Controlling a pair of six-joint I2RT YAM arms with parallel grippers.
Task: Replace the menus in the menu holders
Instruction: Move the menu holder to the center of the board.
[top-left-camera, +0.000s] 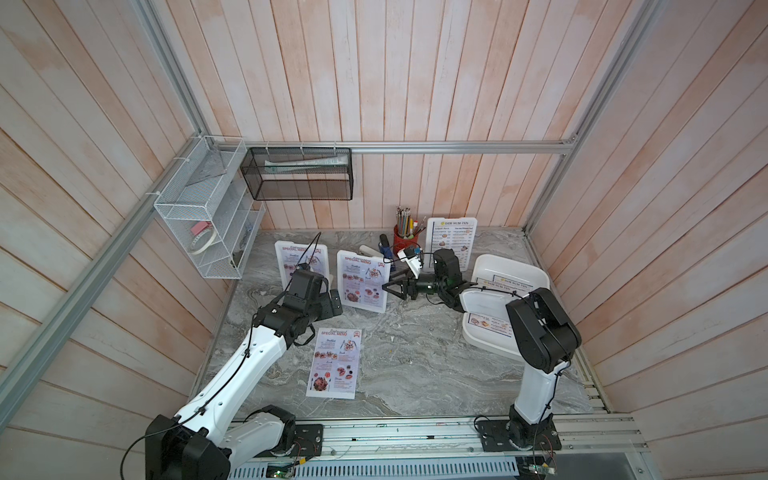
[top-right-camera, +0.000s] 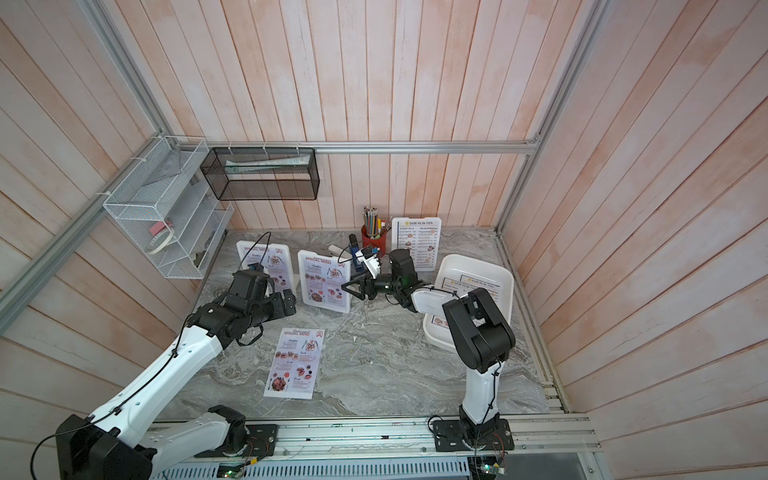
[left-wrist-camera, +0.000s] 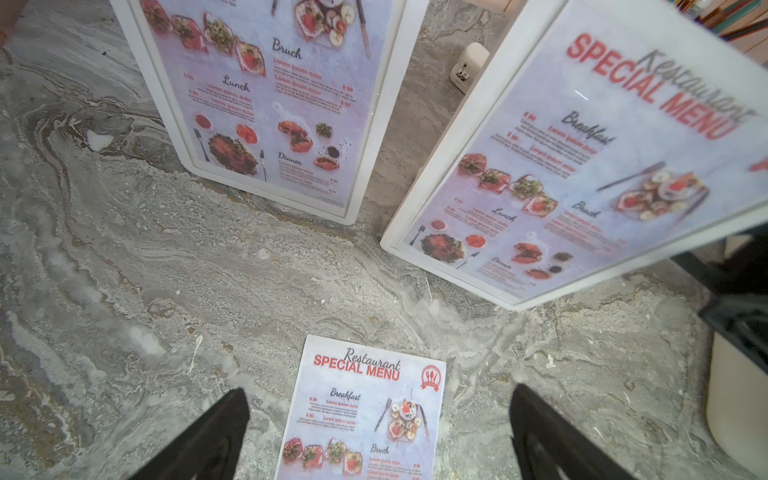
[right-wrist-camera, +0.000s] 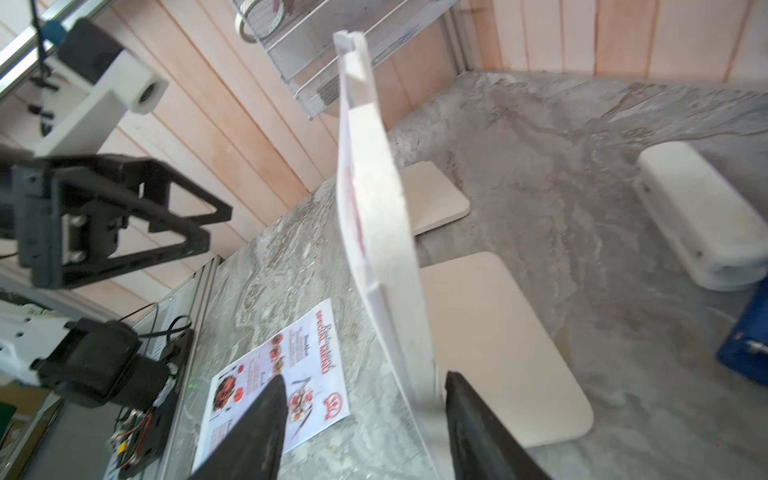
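Right tool (right-wrist-camera: 365, 377), spread, straddles middle menu holder (right-wrist-camera: 374, 187) edgewise, pen cup (top-left-camera: 406, 237) behind; left tool (left-wrist-camera: 379, 390), spread, hangs over loose menu (left-wrist-camera: 361, 419).

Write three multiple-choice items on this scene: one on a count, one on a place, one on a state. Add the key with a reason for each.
1. How many upright menu holders show a Special Menu?
A. one
B. two
C. three

2. Where is the loose Special Menu sheet?
A. flat on the table
B. leaning on the back wall
C. pinched in a claw

3. How does the left claw stand?
A. shut on a sheet
B. shut on a holder
C. open, holding nothing

Key:
1 B: two holders carry the red title, while the third holder reads Dim Sum Inn.
2 A: both top views show it lying flat on the marble.
3 C: in the left wrist view its fingers stand wide apart above the sheet.
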